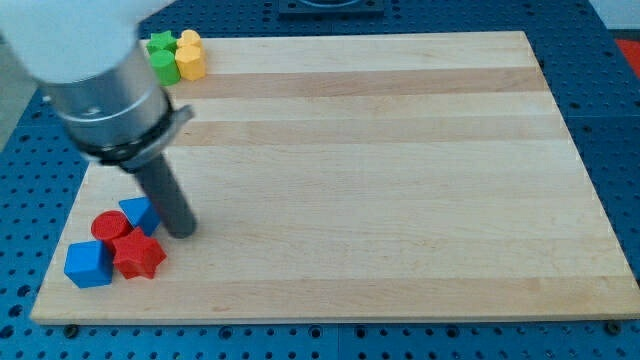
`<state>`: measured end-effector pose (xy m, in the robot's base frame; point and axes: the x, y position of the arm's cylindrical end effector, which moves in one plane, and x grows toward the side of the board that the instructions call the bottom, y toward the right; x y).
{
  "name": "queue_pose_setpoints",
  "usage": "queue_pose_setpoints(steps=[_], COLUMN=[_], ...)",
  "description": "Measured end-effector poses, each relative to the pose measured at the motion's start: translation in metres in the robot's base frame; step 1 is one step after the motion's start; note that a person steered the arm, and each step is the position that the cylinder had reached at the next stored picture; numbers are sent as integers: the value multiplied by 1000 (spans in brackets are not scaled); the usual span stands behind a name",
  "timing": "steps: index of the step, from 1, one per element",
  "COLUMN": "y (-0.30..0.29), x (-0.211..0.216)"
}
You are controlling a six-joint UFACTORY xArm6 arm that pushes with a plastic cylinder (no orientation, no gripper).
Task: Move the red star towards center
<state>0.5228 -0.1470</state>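
The red star (pixel 138 255) lies near the board's bottom left corner. A red round block (pixel 110 226) sits just above it and touches it. A blue cube (pixel 88 264) lies at the star's left. A blue block (pixel 138 213) lies above the star, beside the rod. My tip (pixel 183 232) rests on the board just to the right of and slightly above the red star, close to the blue block. The dark rod rises up and to the left into the arm's grey body (pixel 100 80).
The wooden board (pixel 380 170) fills most of the view. At its top left corner stand a green star (pixel 160 43), a green block (pixel 165 68), and two yellow blocks (pixel 190 62) close together. A blue perforated table surrounds the board.
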Motion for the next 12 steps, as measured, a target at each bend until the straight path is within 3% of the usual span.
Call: queue_pose_setpoints(steps=[1, 2, 3, 5, 8, 12], y=[61, 96, 51, -58, -69, -18], x=[-25, 27, 76, 94, 49, -42])
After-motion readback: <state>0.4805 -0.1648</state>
